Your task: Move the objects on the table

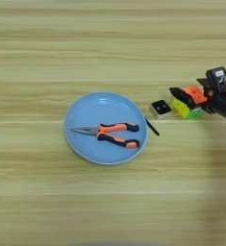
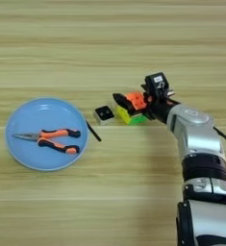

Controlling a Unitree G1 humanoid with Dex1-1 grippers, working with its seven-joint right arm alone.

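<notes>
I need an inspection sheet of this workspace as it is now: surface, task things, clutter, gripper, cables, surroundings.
Surface: light wooden table with plank stripes.
Task things: orange-green-yellow puzzle cube at the gripper; small white block with black face just left of it; orange-and-black needle-nose pliers lying in the round blue plate.
Clutter: thin black stick at the plate's right rim.
Gripper: right gripper at the cube, one black finger over its top; grip unclear.
Cables: thin dark cable beside the forearm.
Surroundings: nothing seen.

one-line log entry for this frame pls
right claw: over puzzle cube, grip state unclear | white block: on table, left of cube | pliers: in blue plate | thin black stick: beside plate
</notes>
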